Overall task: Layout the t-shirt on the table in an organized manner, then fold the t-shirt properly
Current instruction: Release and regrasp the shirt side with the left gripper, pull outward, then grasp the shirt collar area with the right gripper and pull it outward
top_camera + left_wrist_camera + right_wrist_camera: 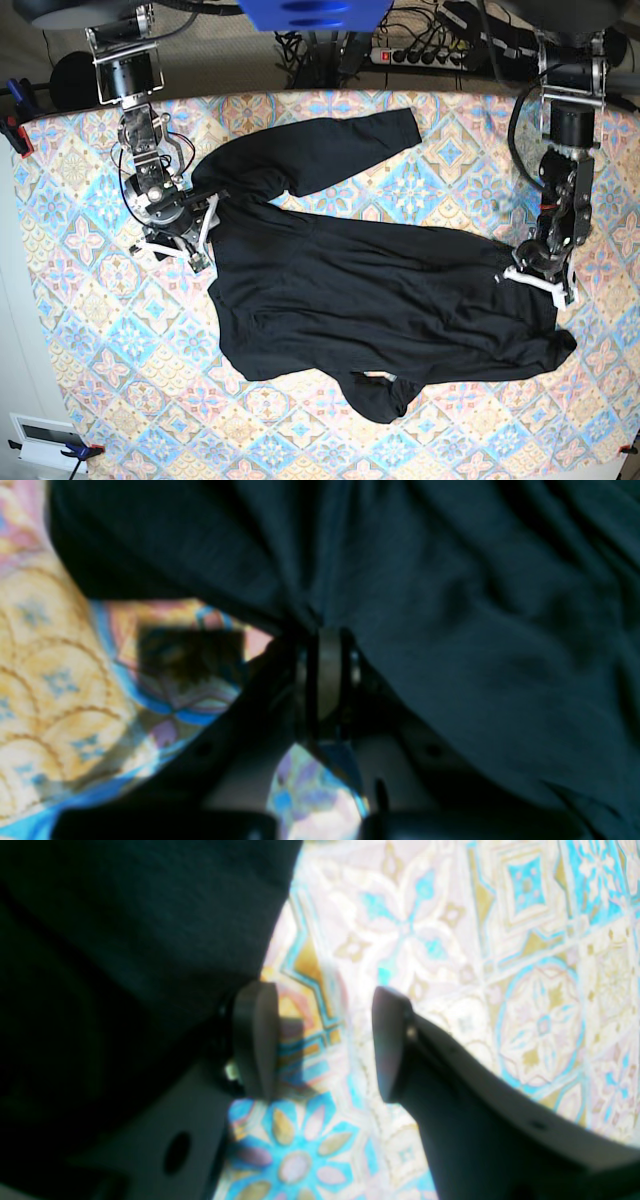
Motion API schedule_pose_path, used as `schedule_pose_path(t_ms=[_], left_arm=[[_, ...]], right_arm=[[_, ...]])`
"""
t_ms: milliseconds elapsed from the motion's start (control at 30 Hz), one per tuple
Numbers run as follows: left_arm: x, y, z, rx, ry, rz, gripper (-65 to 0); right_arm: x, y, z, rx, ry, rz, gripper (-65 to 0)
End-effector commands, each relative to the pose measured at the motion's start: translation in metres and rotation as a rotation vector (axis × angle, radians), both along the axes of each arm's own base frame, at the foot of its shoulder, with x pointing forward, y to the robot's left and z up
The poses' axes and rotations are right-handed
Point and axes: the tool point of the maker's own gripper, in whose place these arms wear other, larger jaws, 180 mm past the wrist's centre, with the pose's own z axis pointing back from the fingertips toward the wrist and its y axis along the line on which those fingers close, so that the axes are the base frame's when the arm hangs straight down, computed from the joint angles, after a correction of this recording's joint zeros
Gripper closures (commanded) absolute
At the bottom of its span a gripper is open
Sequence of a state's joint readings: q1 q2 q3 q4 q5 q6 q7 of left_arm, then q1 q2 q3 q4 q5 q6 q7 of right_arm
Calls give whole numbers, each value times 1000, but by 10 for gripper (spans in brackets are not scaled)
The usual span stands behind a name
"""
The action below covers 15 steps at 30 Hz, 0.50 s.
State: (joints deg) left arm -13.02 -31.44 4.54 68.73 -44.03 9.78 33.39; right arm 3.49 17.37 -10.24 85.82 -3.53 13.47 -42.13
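Note:
The black long-sleeved t-shirt (370, 290) lies spread and wrinkled across the middle of the patterned table (100, 330). One sleeve (350, 150) reaches toward the back; the other is bunched at the front (385, 395). My left gripper (535, 275) is at the shirt's right edge. In the left wrist view it (325, 672) is shut on a pinch of the black fabric (450, 605), which radiates in folds from the pads. My right gripper (200, 235) is at the shirt's left edge. In the right wrist view it (324, 1040) is open and empty over the tablecloth, with the shirt (125, 940) beside its left finger (255, 1040).
A power strip (420, 55) and cables lie behind the table's back edge. Red clamps (20, 135) hold the cloth at the left edge. A white box (40, 435) sits off the front left corner. Bare tablecloth surrounds the shirt.

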Motion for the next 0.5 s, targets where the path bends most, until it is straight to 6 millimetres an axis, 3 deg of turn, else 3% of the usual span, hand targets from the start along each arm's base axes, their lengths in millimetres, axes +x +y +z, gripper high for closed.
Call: schedule_pose_path(t_ms=[0, 133, 233, 467], left_arm=[[6, 3, 28, 22, -75, -17, 0], [-27, -3, 45, 17, -80, -56, 0], [-58, 4, 42, 25, -57, -44, 0], [-125, 31, 3, 78, 99, -8, 0]], right_arm=[[12, -5, 15, -5, -52, -2, -283], [12, -5, 15, -5, -52, -2, -283], [12, -3, 14, -4, -51, 4, -283], [28, 6, 28, 14, -90, 7, -283]])
